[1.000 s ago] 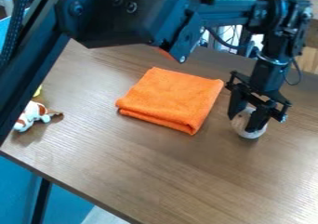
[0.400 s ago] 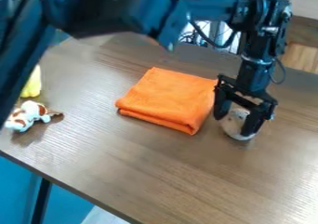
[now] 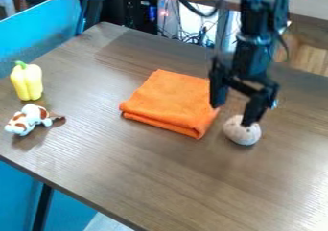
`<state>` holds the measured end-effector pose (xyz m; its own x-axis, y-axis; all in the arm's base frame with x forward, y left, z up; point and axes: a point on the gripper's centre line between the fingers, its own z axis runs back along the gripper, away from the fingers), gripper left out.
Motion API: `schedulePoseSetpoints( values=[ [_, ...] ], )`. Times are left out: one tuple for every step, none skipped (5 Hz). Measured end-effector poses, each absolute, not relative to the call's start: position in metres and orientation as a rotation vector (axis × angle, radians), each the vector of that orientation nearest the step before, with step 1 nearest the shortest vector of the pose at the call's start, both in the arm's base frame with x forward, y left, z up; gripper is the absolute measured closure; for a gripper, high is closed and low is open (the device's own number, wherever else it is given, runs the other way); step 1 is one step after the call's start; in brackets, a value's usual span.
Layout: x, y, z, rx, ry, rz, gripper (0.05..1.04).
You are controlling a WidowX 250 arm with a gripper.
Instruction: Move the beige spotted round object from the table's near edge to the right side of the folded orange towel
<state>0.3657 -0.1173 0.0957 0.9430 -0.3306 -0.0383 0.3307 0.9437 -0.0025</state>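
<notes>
Spread-fingered hand point(image 3: 236, 106) by pale round object point(image 3: 242, 132) — folded orange cloth point(image 3: 171, 102) alongside

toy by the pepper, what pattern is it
The toy is white with brown patches; best in the camera view.

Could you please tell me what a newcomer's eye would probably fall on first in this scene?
Probably the bright orange cloth, folded near the middle of the brown table. Next might come the black gripper, its fingers apart, hanging down just above a pale round object beside the cloth. The yellow toy pepper also stands out at the table's far left, behind a brown-and-white toy animal.
</notes>
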Motion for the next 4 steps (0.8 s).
schedulePoseSetpoints(
  values=[
    [0.336,-0.093,0.118,0.021,0.002,-0.294,0.079],
    [0.294,-0.048,0.102,0.168,0.143,-0.234,0.079],
    [0.260,0.002,0.085,0.210,0.253,-0.219,0.079],
    [0.252,0.050,0.092,0.237,0.243,-0.162,0.079]
  ],
)
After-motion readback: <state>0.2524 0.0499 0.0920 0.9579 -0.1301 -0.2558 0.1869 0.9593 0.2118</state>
